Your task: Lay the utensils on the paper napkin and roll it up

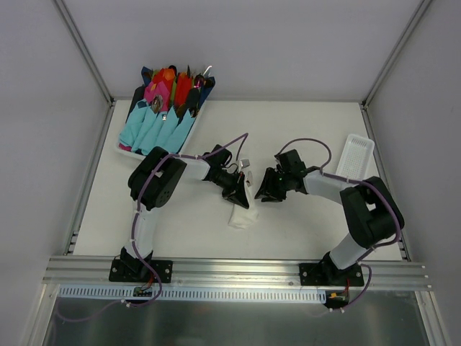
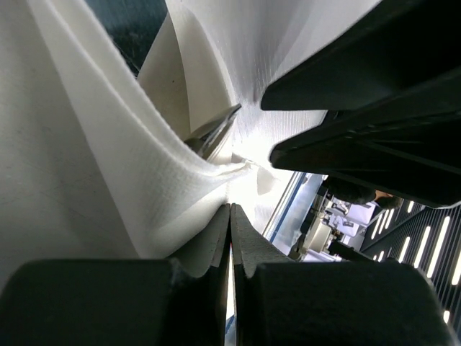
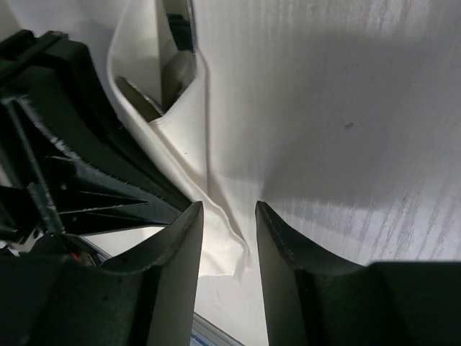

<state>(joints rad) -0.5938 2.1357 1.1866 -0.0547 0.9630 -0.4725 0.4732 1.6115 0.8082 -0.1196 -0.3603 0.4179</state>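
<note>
The left end effector (image 2: 230, 214) is pressed together at the napkin's (image 2: 144, 166) fold, with a utensil (image 2: 215, 132) tucked inside just ahead. The right end effector (image 3: 229, 216) is spread beside the napkin. Unpinched there, the roll may spring open and drop the utensil.

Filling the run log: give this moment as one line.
left hand: shut on paper napkin | right hand: open, beside napkin | utensil: inside fold

Top view: even, soft overhead light, sharp throughout, only faint shadows on the white desk (image 1: 288, 122). Left wrist view: paper napkin (image 2: 108, 166) close to blown out, glare patch at centre, fingers (image 2: 205, 245) dark and soft up close. Right wrist view: broad grey shadow across desk, fingers (image 3: 180, 259) underexposed, slightly blurred.
</note>
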